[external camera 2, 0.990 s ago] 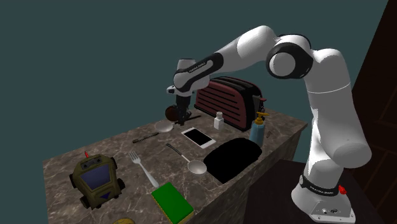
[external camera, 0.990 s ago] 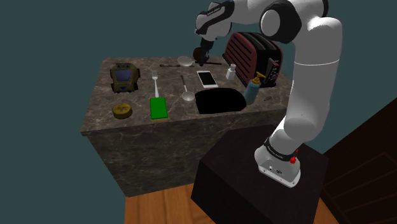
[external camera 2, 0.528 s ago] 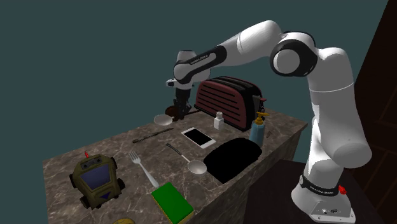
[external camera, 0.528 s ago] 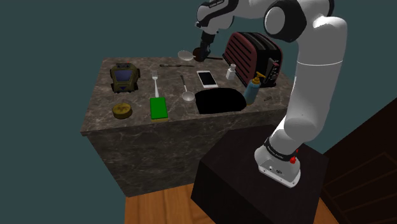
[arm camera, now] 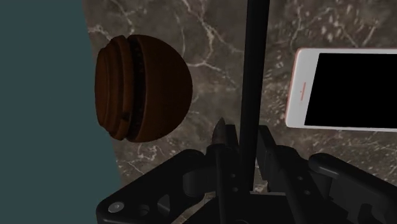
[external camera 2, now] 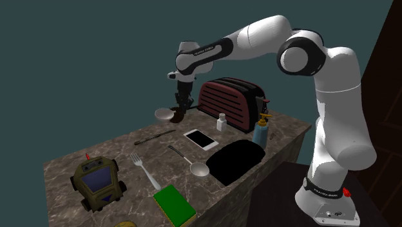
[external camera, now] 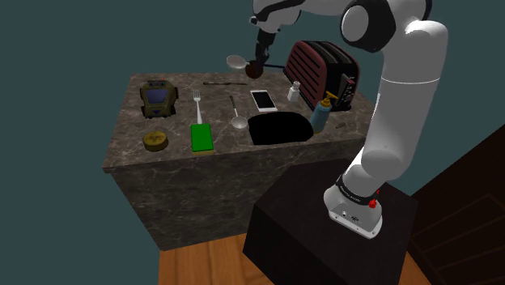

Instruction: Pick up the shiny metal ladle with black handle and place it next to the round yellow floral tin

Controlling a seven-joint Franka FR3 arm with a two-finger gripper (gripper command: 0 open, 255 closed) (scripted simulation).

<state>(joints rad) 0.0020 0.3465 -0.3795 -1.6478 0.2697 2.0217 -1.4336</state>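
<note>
One rigid shiny metal ladle (external camera 2: 165, 114), clasped by its thin black handle (arm camera: 256, 63) in the all-black two-finger gripper (arm camera: 243, 132), is judged light but liable to swivel.

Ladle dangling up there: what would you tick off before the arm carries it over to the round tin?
1. Grip: ok. The pincer is shut on the ladle, its black handle clasped between the fingers.
2. Height: ok. The ladle's bowl hangs above the counter.
3. Target: ok. The tin sits near the counter's front corner, at the shoulder view's left.
4. Landing spot: ok. Bare counter shows between the tin and the green sponge.
5. Route: cannot tell. A fork and a toy robot lie on the way, and clearance over them is not readable.
</note>
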